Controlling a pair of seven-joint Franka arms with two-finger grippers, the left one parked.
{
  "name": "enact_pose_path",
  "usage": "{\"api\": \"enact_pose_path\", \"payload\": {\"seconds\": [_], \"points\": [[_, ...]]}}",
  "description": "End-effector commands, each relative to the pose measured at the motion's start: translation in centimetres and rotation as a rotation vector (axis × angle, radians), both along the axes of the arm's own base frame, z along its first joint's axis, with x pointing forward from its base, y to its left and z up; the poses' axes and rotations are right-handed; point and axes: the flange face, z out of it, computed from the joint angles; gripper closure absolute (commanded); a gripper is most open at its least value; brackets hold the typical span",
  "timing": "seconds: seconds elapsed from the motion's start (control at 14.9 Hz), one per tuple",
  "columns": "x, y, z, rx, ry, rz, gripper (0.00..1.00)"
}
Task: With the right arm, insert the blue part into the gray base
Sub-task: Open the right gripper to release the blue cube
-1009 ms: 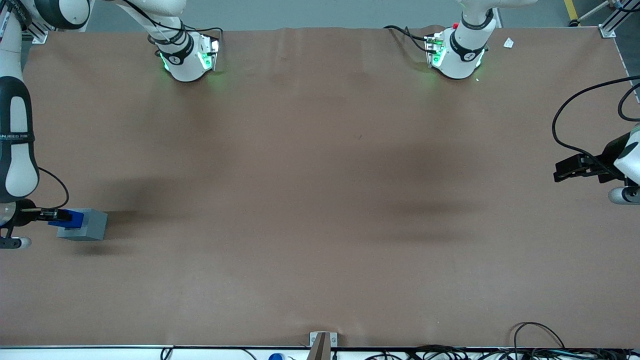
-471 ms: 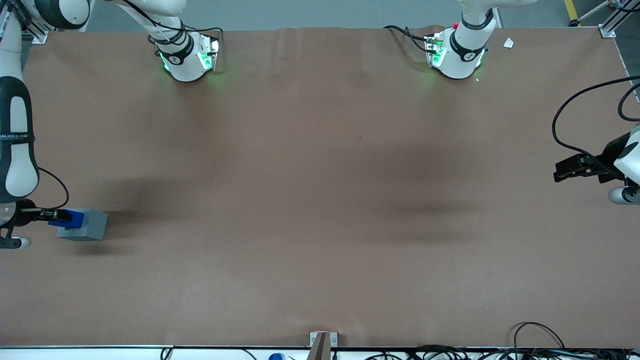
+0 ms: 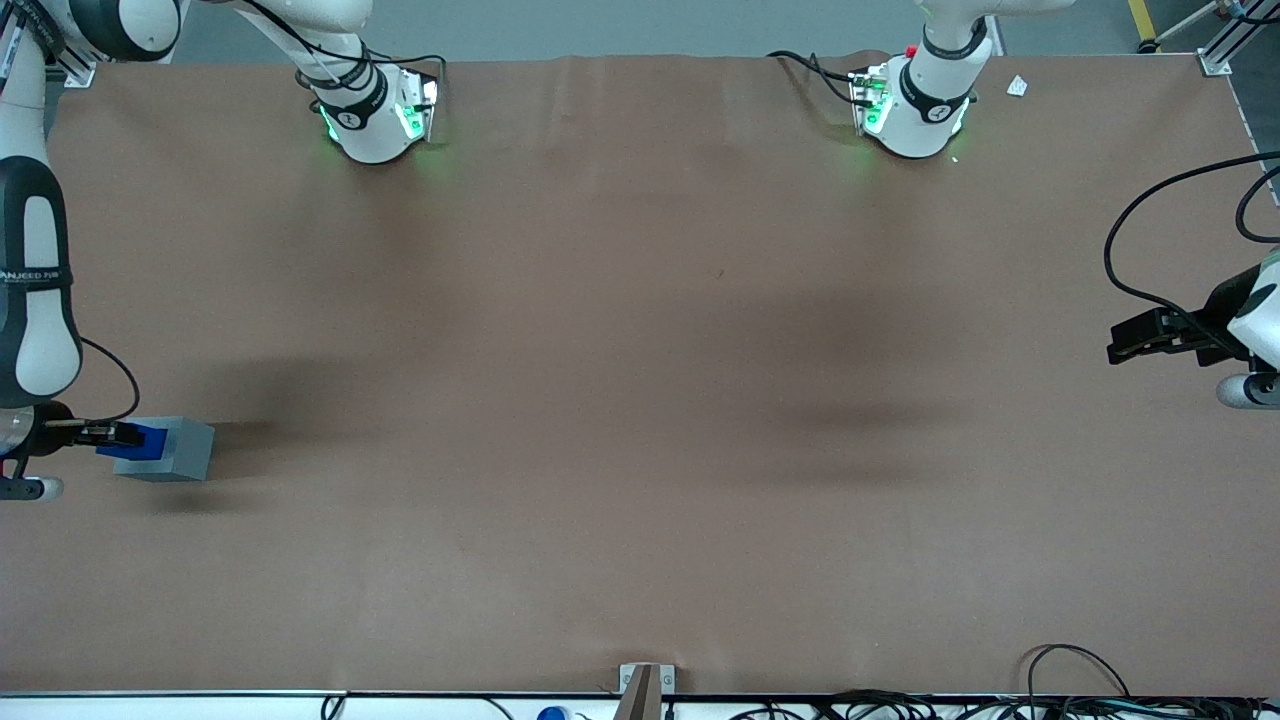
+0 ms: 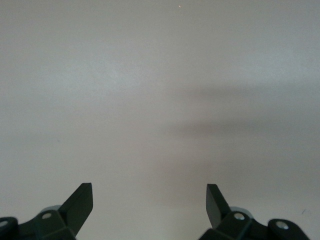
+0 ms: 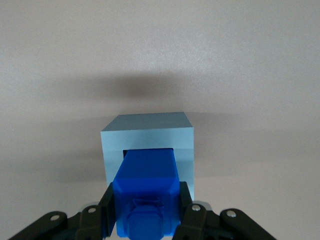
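Note:
The gray base (image 3: 178,449) (image 5: 147,137) sits on the brown table at the working arm's end. The blue part (image 3: 139,437) (image 5: 147,190) stands with its lower end inside the base's square recess, and its square stub faces the wrist camera. My right gripper (image 3: 118,436) (image 5: 146,207) is shut on the blue part, one black finger pressed against each side of it, directly above the base. The recess floor is hidden by the part.
The brown mat (image 3: 640,400) covers the table. Two arm bases (image 3: 375,115) (image 3: 915,110) stand farthest from the front camera. Cables (image 3: 1080,690) lie along the table's near edge, and a small metal bracket (image 3: 645,685) sits there too.
The blue part and my gripper have shifted slightly, but the part sits no lower on the base. The base has not moved.

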Motion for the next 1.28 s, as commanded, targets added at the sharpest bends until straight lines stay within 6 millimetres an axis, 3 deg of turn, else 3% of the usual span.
{"api": "enact_pose_path", "payload": {"seconds": [0.0, 0.07, 0.2, 0.47, 0.54, 0.61, 0.74, 1.21], "points": [[0.2, -0.3, -0.5, 0.004, -0.006, 0.014, 0.97], [0.2, -0.1, -0.5, 0.005, -0.005, 0.015, 0.92], [0.3, 0.3, -0.5, 0.004, -0.003, 0.017, 0.72], [0.7, 0.9, 0.5, -0.001, -0.01, 0.029, 0.1], [0.6, 0.7, 1.0, -0.005, -0.017, 0.029, 0.0], [0.7, 0.8, 1.6, -0.006, -0.022, 0.03, 0.0], [0.3, 1.2, 5.8, -0.011, -0.046, 0.032, 0.0], [-1.1, 7.3, 17.3, 0.043, -0.121, 0.026, 0.0]]}}
